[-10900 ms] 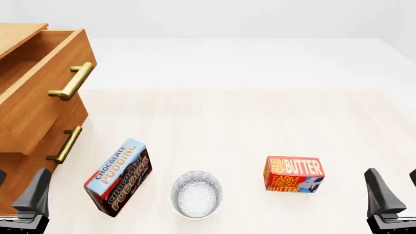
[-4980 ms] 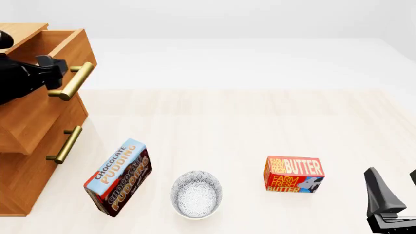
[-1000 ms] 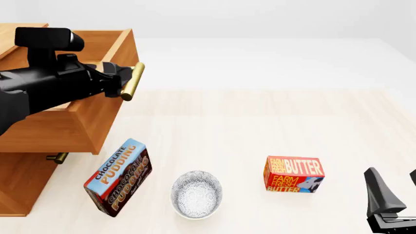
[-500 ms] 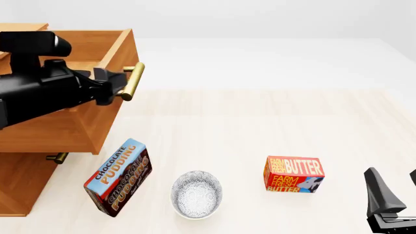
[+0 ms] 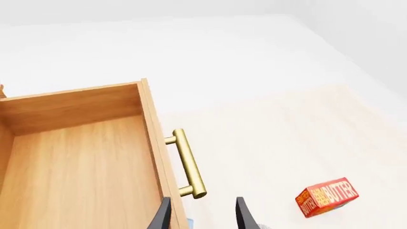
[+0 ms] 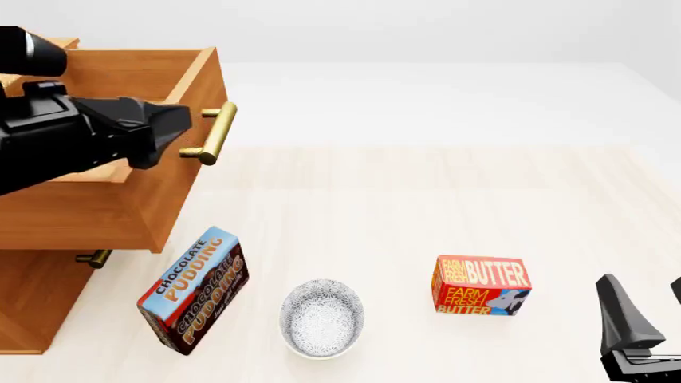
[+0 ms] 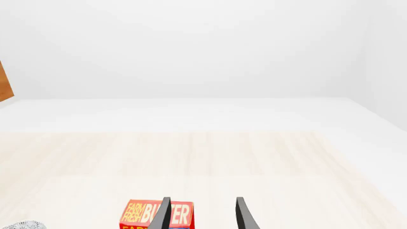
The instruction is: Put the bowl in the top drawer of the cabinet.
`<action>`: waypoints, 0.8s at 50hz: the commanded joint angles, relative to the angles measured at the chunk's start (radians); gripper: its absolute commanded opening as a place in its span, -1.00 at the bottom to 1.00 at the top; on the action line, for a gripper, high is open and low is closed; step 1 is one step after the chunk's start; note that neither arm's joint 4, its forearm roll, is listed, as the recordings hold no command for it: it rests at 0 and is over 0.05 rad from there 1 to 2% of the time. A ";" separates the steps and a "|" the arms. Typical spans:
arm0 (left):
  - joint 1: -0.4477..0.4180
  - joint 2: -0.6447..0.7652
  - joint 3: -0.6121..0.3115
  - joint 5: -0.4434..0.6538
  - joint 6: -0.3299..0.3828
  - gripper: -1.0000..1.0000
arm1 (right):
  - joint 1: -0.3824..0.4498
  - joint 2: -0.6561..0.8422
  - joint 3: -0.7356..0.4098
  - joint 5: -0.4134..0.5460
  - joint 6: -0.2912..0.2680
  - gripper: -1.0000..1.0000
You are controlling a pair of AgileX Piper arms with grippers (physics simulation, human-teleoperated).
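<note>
The bowl [image 6: 321, 317], white with fine dark speckles, stands on the table near the front edge, between two boxes. A sliver of the bowl [image 7: 22, 225] also shows in the right wrist view. The cabinet [image 6: 30, 299] is at the left, and its top drawer [image 6: 187, 163] is pulled far out, showing a bare wooden inside [image 5: 76, 167]. My left gripper [image 6: 168, 128] hovers open over the drawer, just left of the brass handle [image 6: 216, 134] and not touching it. The handle's end lies just ahead of the left gripper [image 5: 202, 200]. My right gripper [image 6: 643, 302] rests open at the front right corner, holding nothing.
A chocolate pudding box [image 6: 194, 290] leans left of the bowl, just below the open drawer. A red butter box [image 6: 481, 286] stands to the bowl's right, just ahead of the right gripper [image 7: 201, 199]. The lower drawer's handle [image 6: 96, 258] peeks out under the open drawer.
</note>
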 commanded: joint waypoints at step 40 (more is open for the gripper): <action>-0.072 -0.231 0.002 0.139 0.025 1.00 | 0.000 0.000 0.000 0.000 0.000 1.00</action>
